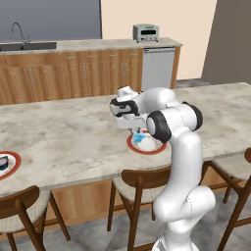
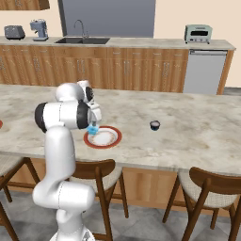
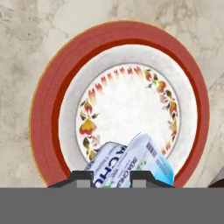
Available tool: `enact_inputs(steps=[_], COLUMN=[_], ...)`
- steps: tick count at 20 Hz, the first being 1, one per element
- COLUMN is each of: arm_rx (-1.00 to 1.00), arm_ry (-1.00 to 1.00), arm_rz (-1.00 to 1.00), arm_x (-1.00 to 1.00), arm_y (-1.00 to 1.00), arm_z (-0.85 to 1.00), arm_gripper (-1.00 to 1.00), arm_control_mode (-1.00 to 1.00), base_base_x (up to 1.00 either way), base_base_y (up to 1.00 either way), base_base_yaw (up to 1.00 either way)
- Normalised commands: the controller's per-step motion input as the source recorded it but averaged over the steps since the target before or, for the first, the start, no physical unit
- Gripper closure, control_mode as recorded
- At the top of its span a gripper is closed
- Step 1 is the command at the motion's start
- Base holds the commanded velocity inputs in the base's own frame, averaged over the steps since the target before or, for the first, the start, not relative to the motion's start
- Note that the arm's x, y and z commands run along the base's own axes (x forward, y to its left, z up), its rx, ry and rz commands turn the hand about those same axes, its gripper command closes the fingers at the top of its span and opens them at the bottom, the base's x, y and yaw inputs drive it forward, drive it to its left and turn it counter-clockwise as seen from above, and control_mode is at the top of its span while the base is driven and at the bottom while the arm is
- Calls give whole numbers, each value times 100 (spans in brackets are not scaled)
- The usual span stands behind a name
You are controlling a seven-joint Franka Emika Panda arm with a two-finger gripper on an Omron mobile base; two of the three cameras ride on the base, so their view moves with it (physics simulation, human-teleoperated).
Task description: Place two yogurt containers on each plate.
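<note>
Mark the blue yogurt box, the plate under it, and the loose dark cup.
blue yogurt box (image 3: 144, 164), hand view, its printed side.
plate (image 3: 43, 113), hand view, its red rim.
dark cup (image 2: 155, 125), right base view, its pale top, on the counter.

Blue yogurt container (image 1: 139, 137) above plate (image 1: 147, 146)

Red-rimmed white plate (image 3: 122, 109) with floral ring; light-blue yogurt container (image 3: 131, 164).
</note>
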Motion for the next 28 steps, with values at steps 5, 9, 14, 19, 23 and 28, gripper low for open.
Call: enact_inputs(steps=[5,9,14,19,23,28], arm_rx=[0,0,0,0,0,0], arm_ry=[5,1,0,0,-9,-20], arm_rz=[-5,-1,-1,0,0,0], arm_x=[0,0,0,0,3,6], arm_y=[-12,-1,-4,-3,0,9], arm_z=[-22,-16,-5,0,7,13], arm_gripper=[100,-100,-100,-100,-100,-100], arm_control_mode=[-100,-100,-100,-100,-100,-100], base_base_x=[0,0,0,0,0,0], base_base_y=[0,0,0,0,0,0], base_base_yaw=[0,0,0,0,0,0])
